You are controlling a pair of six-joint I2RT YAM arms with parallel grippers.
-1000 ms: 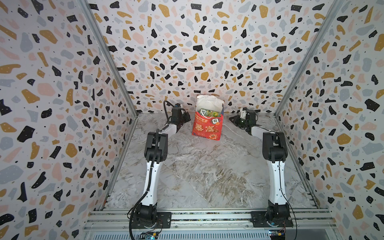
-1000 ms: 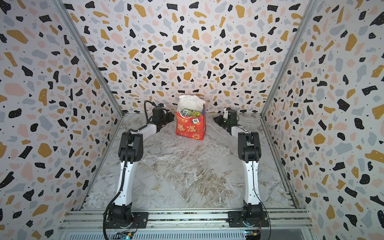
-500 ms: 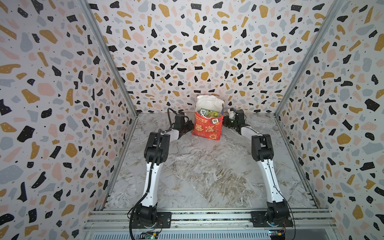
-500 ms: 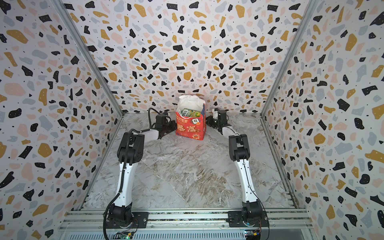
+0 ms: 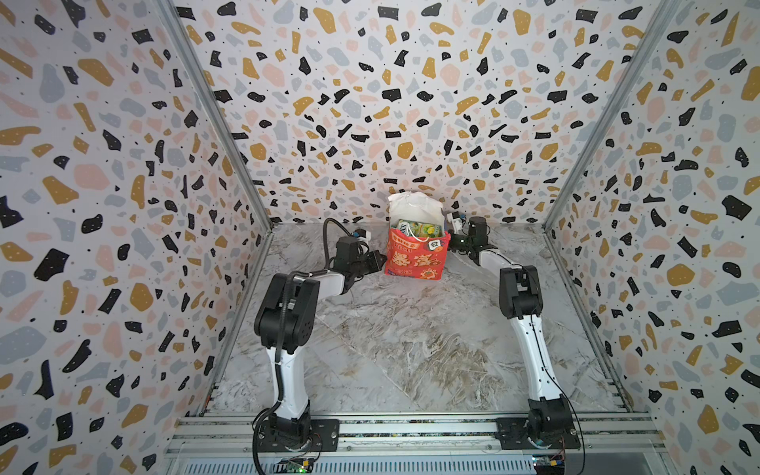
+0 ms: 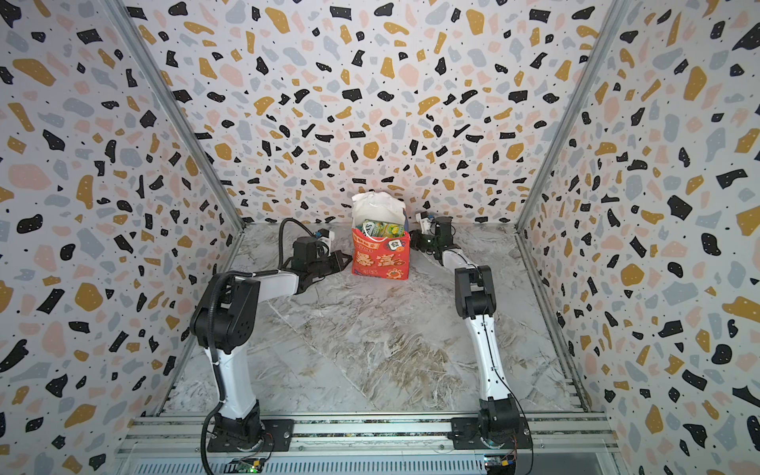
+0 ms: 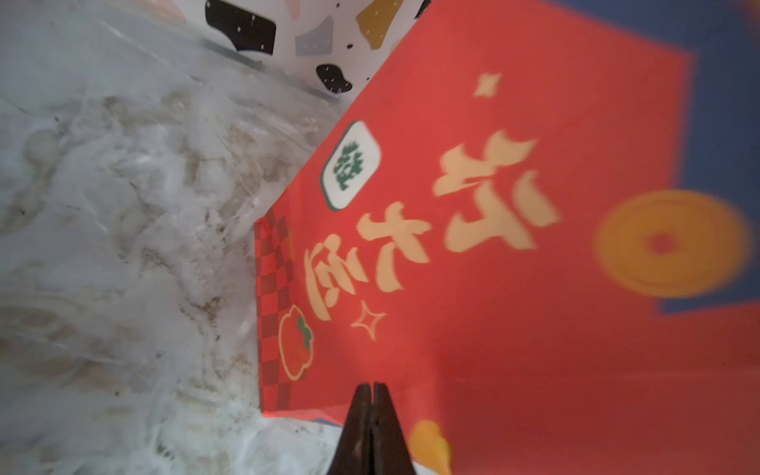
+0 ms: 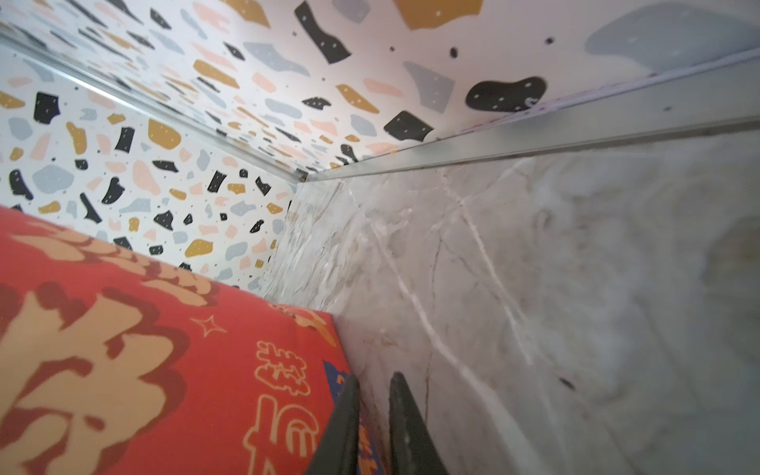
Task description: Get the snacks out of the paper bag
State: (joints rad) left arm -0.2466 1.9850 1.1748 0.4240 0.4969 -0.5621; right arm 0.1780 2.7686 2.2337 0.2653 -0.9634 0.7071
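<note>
Black and tapered, the left hand (image 7: 372, 386) has its fingers pressed together, tips at the lower left side of the paper bag (image 5: 415, 257). The red bag with yellow characters stands upright on the marbled grey desk (image 5: 411, 349) near the back wall, long axis vertical, mouth up, white lining showing. Glossy green-yellow snacks (image 5: 419, 228) fill the mouth. The right hand (image 8: 374, 380) sits low against the bag's right side, fingers slightly spread.
</note>
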